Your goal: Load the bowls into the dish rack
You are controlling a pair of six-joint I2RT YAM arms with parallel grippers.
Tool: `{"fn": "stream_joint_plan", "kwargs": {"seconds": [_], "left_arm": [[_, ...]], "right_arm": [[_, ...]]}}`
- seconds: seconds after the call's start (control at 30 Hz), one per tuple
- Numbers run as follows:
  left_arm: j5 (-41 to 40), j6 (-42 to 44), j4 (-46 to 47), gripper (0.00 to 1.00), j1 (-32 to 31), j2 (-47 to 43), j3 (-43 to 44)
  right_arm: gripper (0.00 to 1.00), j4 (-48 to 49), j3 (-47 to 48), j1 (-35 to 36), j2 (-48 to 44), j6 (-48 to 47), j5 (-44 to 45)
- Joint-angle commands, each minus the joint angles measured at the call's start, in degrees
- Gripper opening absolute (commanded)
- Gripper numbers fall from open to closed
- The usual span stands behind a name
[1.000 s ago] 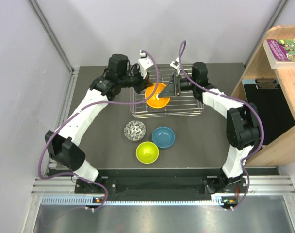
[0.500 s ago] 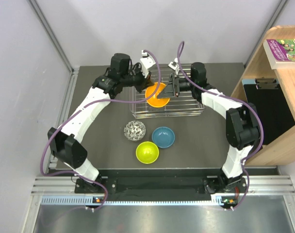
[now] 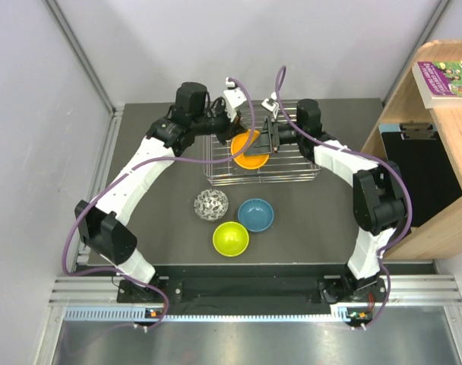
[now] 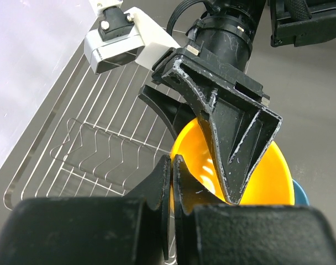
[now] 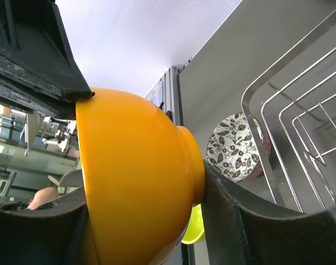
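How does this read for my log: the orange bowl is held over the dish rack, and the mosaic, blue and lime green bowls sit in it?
Not quite: the top external view shows the mosaic bowl, blue bowl and lime green bowl on the table in front of the dish rack, not in it. The orange bowl is held over the rack.

1 bowl (image 3: 250, 149) is over the dish rack (image 3: 292, 169), with 3 bowls (image 3: 255, 214) on the table (image 3: 314, 220) before it.

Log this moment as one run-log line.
left gripper: shut on orange bowl rim | right gripper: around same bowl, inside to foot | place: over dish rack | on table: mosaic bowl, blue bowl, green bowl
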Motion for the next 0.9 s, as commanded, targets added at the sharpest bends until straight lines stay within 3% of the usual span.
{"fn": "stream_joint_plan", "kwargs": {"seconds": [0.0,0.13,0.27,0.33,0.43,0.7,0.87], "left_arm": [[-1.27,1.59,1.12,0.00,0.54,-0.77,0.72],[-1.10,1.68,0.95,0.11,0.54,-0.77,0.54],[-1.10,1.77,0.68,0.35,0.19,-0.69,0.54],[-1.10,1.85,0.25,0.50,0.01,-0.77,0.54],[-2.23,1.77,0.51,0.56,-0.34,-0.95,-0.34],[-5.14,1.68,0.77,0.59,-1.04,-0.51,-2.89],[-6.89,1.42,1.12,0.61,-1.13,0.72,-5.08]], "right_arm": [[0.00,3.52,1.12,0.74,-3.10,-2.16,-3.06],[0.00,0.79,1.56,0.30,-2.92,-4.11,-0.60],[0.00,-1.75,2.25,-0.14,-3.10,-6.21,3.25],[0.00,-14.46,4.53,-0.14,-3.18,-15.67,7.03],[0.00,-19.60,6.22,-0.23,-3.62,-20.10,11.88],[0.00,-27.51,7.62,-0.14,-6.00,-27.30,26.72],[0.00,-29.45,8.06,-0.14,-7.40,-29.16,31.13]]}}
